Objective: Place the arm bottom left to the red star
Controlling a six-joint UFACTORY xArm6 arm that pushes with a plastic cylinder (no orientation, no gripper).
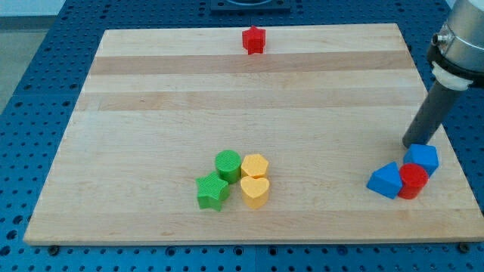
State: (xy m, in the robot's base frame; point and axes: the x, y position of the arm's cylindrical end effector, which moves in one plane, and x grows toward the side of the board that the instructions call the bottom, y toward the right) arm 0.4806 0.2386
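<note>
The red star [254,40] sits near the view's top edge of the wooden board [151,113], a little right of centre. My tip [411,144] is at the view's right, far below and to the right of the red star. It stands just above and left of the blue block [422,158], touching or nearly touching it.
A red cylinder [413,181] and a blue triangular block [385,181] sit below the blue block at the right. A green cylinder [228,164], green star [212,192], yellow hexagon [255,165] and yellow heart [255,191] cluster at bottom centre.
</note>
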